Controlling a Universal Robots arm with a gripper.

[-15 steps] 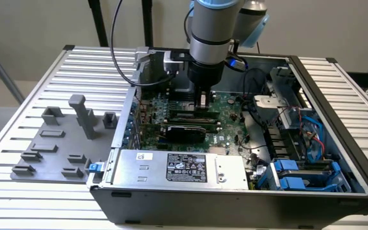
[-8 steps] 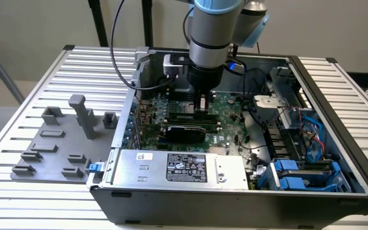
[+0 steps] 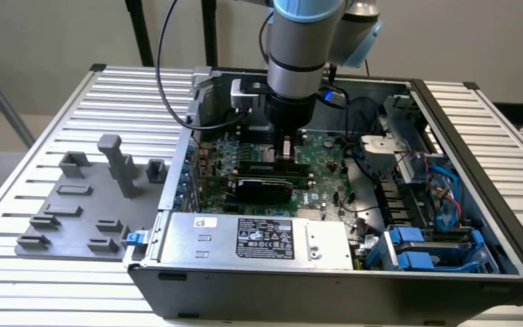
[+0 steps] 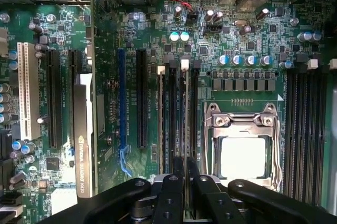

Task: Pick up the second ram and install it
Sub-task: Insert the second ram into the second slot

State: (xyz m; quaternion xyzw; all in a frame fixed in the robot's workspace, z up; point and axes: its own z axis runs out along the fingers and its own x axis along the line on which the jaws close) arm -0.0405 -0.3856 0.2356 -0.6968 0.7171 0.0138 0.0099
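Down inside the open computer case (image 3: 479,170), the second ram (image 4: 185,124) shows edge-on in the wrist view as a very thin, pale green line. It runs the length of the dark memory slots, which lie between the long black card slots and the processor socket (image 4: 242,150). Its faces and chips are hidden at this angle. One end meets a small white clip (image 4: 184,65), and the other end disappears between the black fingers (image 4: 177,176). Whether it is fully seated in its slot I cannot tell. A second pale strip (image 4: 160,124) stands in a neighbouring slot, parallel and just beside it.

The gripper (image 4: 185,174) is closed tight on the second ram, one finger pressed against each side of the strip.

From the exterior view the arm (image 3: 302,48) drops straight down into the case with its wrist vertical, over the far half of the green motherboard (image 3: 321,153). A black cable (image 3: 166,75) loops off it. A grey tray of blocks (image 3: 71,204) sits on the slatted table (image 3: 506,129), towards the exterior view's left and well apart from the gripper.
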